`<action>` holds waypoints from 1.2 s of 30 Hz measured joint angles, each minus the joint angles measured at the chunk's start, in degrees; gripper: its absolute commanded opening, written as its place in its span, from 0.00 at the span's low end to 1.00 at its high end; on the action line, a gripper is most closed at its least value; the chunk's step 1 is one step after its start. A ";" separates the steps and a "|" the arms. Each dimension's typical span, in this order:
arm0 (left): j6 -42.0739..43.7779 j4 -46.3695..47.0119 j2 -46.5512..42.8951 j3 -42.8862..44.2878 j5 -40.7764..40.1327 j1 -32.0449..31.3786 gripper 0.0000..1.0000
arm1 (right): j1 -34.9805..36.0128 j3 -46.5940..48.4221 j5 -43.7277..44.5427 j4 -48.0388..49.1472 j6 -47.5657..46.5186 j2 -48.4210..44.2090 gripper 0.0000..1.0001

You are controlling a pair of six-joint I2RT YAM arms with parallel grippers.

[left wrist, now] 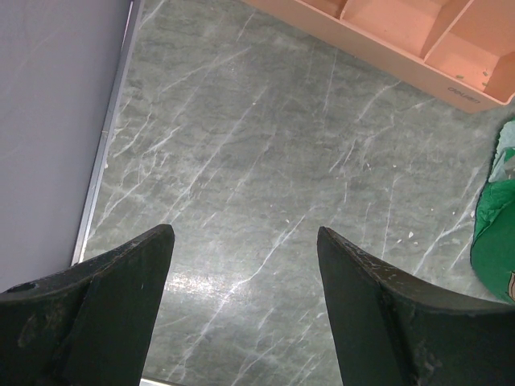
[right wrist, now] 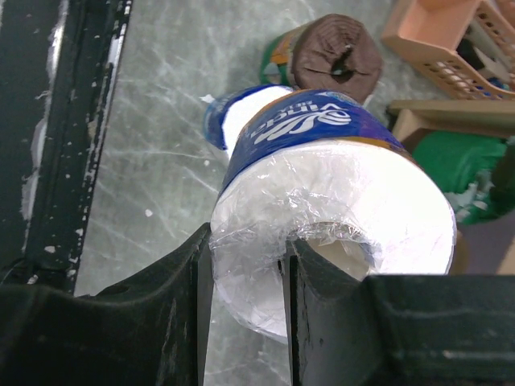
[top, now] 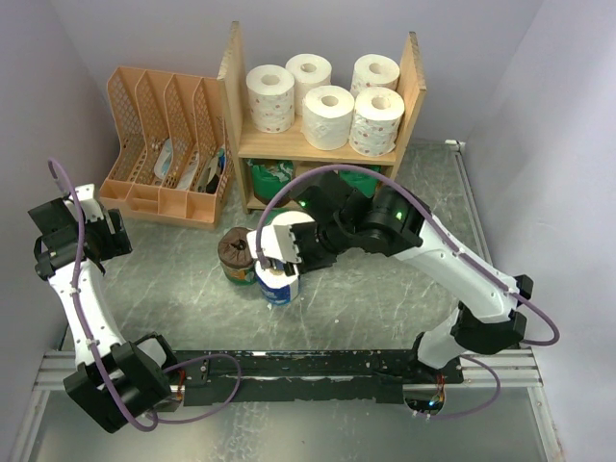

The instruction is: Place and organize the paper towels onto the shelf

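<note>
Right gripper [right wrist: 245, 241] pinches the wall of the blue-wrapped paper towel roll [right wrist: 322, 185], seemingly through its hole. Left gripper [left wrist: 245, 241], at the roll's nine o'clock, stands wide.

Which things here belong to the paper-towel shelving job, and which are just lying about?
Job: shelf; white rolls on its top tier; green-wrapped rolls below; blue-wrapped roll in the right gripper; brown-wrapped roll on the table.
Lying about: peach file organizer.

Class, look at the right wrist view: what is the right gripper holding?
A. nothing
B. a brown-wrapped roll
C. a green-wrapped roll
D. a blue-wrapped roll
D: the right gripper pinches the wall of the blue-wrapped paper towel roll, while the brown-wrapped roll sits untouched beyond it.
</note>
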 measured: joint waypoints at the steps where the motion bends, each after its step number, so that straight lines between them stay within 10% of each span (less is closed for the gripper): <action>1: 0.00 0.02 -0.07 0.00 0.00 0.00 0.84 | 0.00 1.75 0.90 -0.63 0.00 0.61 0.00; 15: 0.02 0.00 -1.33 0.00 0.63 0.02 0.84 | -2.93 27.19 14.84 1.40 4.57 21.94 0.00; 36: 0.46 -0.02 -3.02 0.00 2.29 0.02 0.84 | -15.89 32.02 18.40 12.52 8.81 24.83 0.00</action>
